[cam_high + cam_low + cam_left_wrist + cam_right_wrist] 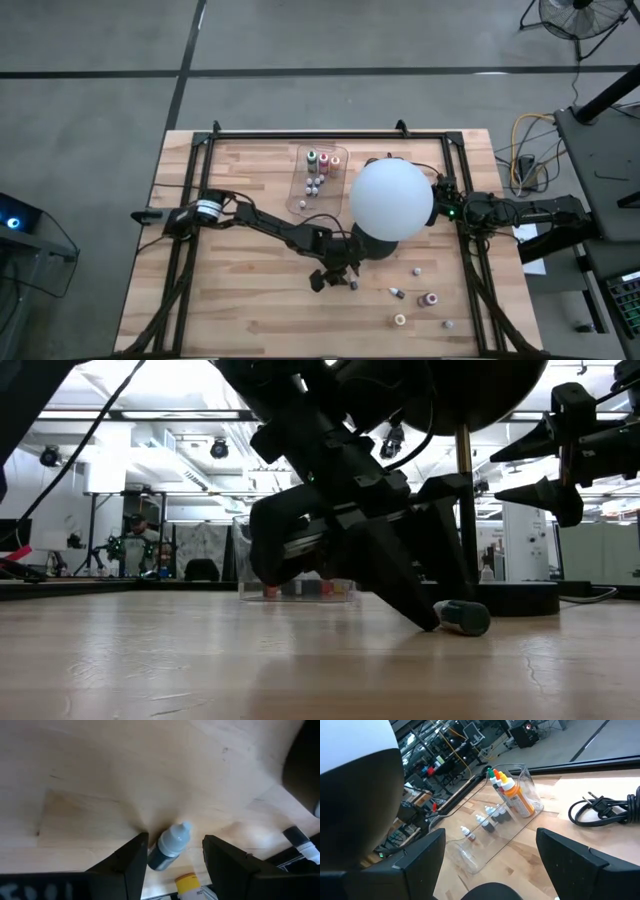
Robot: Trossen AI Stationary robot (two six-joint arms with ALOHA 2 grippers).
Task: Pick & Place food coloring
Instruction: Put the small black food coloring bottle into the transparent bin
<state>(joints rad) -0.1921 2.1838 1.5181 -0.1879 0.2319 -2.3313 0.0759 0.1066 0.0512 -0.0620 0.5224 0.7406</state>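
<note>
So my left tool [172, 862] is down at the desk [240, 300] around 6 o'clock, fingers partly spread and straddling a little dark vial [170, 847] lying on its side, not pinched yet I think. It's low because the vial lies flat. More loose bottles [428, 298] sit toward 4 o'clock. Past the white globe [392, 199], the clear tray [300, 190] at 12 o'clock already holds several. The right tool [490, 855] waits at 3 o'clock, fingers wide, holding nothing.
</note>
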